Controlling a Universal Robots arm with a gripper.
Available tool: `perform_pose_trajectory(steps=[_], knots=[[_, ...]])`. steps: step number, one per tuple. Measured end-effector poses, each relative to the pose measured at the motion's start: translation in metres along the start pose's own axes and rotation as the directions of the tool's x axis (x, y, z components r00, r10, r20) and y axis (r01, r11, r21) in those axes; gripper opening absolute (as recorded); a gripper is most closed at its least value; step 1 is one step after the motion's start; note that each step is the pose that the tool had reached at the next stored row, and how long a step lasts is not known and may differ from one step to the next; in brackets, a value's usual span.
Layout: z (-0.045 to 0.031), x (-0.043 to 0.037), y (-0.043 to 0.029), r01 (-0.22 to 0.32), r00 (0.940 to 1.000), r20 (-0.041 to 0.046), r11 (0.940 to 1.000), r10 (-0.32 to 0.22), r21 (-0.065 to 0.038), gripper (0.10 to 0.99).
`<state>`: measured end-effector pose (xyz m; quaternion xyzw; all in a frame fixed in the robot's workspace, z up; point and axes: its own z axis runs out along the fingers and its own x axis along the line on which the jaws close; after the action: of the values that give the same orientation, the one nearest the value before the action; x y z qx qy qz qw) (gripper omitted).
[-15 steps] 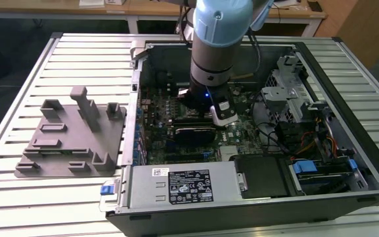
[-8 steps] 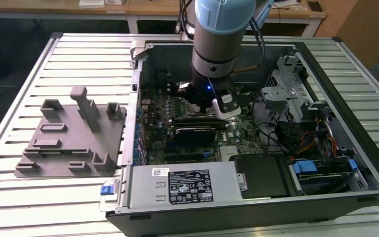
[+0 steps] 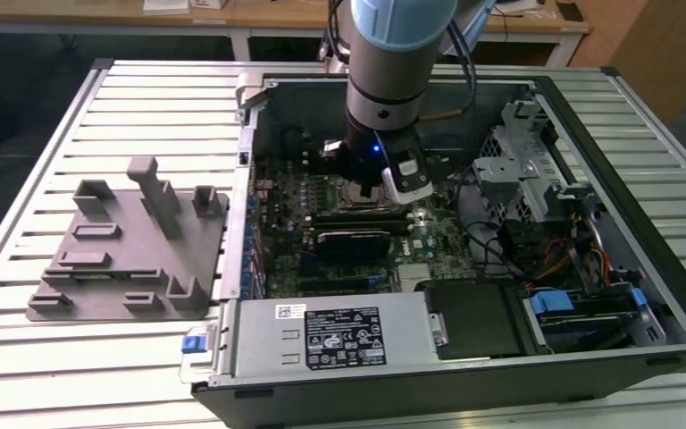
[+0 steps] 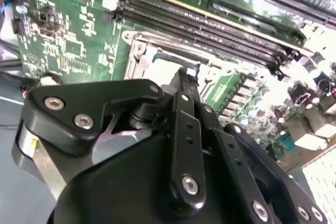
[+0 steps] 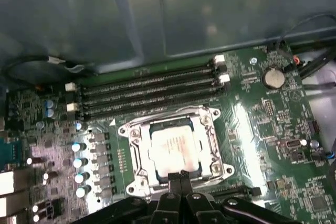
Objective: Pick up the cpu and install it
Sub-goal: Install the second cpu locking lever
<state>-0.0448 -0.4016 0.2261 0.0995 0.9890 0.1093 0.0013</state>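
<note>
In the exterior view you see the grey, blue-capped arm reaching straight down into the open black computer case (image 3: pixel 629 357), its black gripper (image 3: pixel 373 192) low over the green motherboard (image 3: pixel 432 241), well away from the grey plastic fixture (image 3: pixel 129 246) on the slatted table (image 3: pixel 33 375). In the first wrist view the small flat silvery square cpu (image 5: pixel 173 148) already lies inside the metal-framed socket (image 5: pixel 176 153), so you can judge the placing largely done. In both wrist views the gripper's fingertips (image 5: pixel 181 178) press together with nothing between them, just at the socket's edge (image 4: pixel 184 74).

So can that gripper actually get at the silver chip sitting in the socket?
Probably yes. The gripper hangs at the cpu's edge, with nothing between them.
</note>
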Motion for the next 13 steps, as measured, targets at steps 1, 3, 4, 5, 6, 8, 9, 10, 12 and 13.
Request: perform_pose_trajectory(steps=[1,3,4,5,6,8,9,10,12,13], knots=[[0.0,0.0,0.0,0.0,1.0,0.0008,1.0,0.0,0.005,0.106],[0.0001,0.0001,0.0005,0.0,1.0,0.0079,0.9992,0.0,0.039,0.106],[0.0002,0.0002,0.0008,0.0,1.0,0.0099,0.9988,-0.001,0.049,0.106],[0.0003,0.0002,0.001,0.0,0.9999,0.01,0.9988,-0.001,0.05,0.106],[0.0003,0.0002,0.0011,0.0,1.0,0.0095,0.9989,-0.001,0.047,0.106],[0.001,0.0006,0.0027,0.0,1.0,0.0073,0.9993,0.0,0.036,0.106],[0.0014,0.0009,0.0041,0.0,1.0,0.0067,0.9995,0.0,0.033,0.106],[0.0015,0.0009,0.0045,0.0,1.0,0.0064,0.9995,0.0,0.032,0.106],[0.0015,0.0009,0.0045,0.0,1.0,0.0064,0.9995,0.0,0.032,0.106],[0.0015,0.001,0.0047,0.0,1.0,0.0064,0.9995,0.0,0.032,0.106]])
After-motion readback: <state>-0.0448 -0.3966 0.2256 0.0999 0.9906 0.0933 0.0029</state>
